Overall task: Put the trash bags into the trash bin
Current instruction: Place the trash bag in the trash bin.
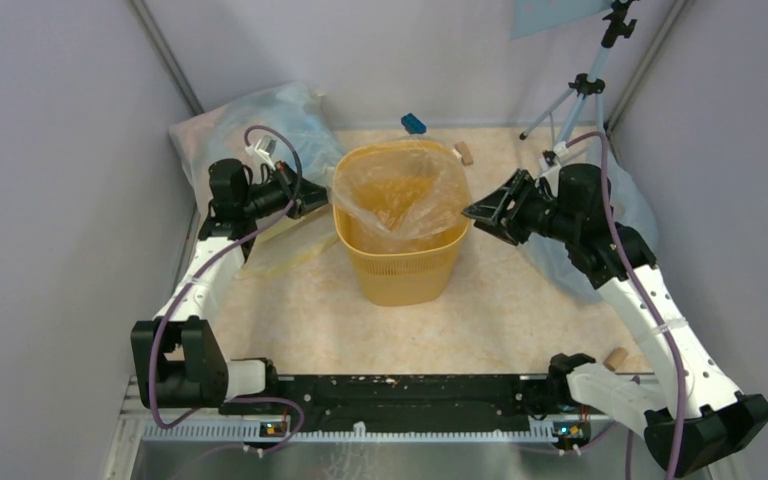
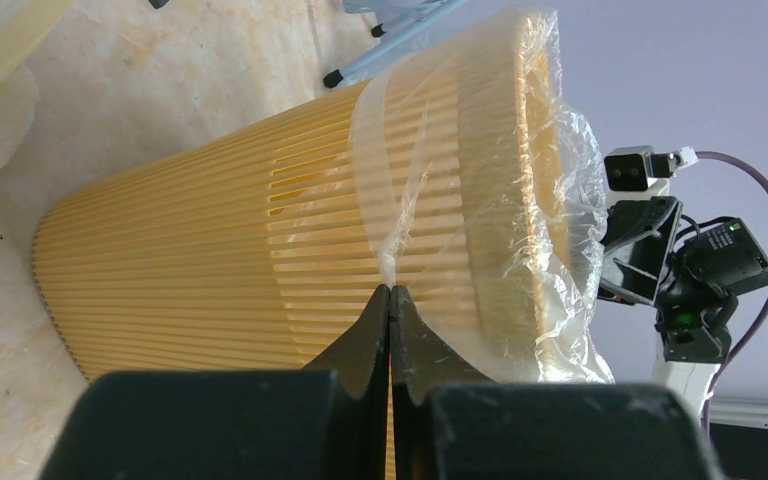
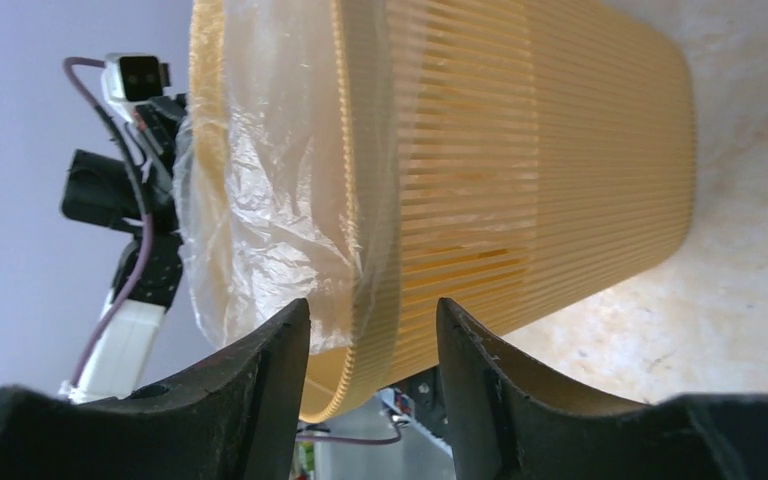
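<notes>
Top view: yellow trash bin (image 1: 400, 275) upright mid-frame on the table (image 1: 520, 310). The clear trash bag (image 1: 400, 190) is inside it, mouth folded out over the rim, film slack and crumpled in the opening. Left tool (image 1: 312, 203) is at the bin's left rim, right tool (image 1: 472, 212) just off the right rim. A bluish sack (image 1: 260, 120) lies upper left, apart from the bin.

Left wrist: left tool (image 2: 390, 292) is clenched, tips pressed together at frame centre against the trash bin (image 2: 180, 260) wall. Wrinkles of the trash bag (image 2: 430, 200) overhang converge right at the tips, so it looks pinched on a bit of film.

Right wrist: right tool (image 3: 372, 320) is released, fingers spread at the bottom of the frame on either side of the rim line. Trash bag (image 3: 270, 180) overhang is left of centre, ribbed trash bin (image 3: 540, 150) wall to the right. Nothing is held in the right tool.

Handling judgement:
- The bag is very thin, light, glossy film. It will be floppy and slippery, will cling and bunch, and could tear if pulled hard against the rim.
- Best hold is a pinch on the loose overhanging hem below the rim, not the taut part across the lip.
- The bin is light and stiff. It could slide or tip if the film is tugged from one side only, so pulling evenly on both sides looks safer.
</notes>
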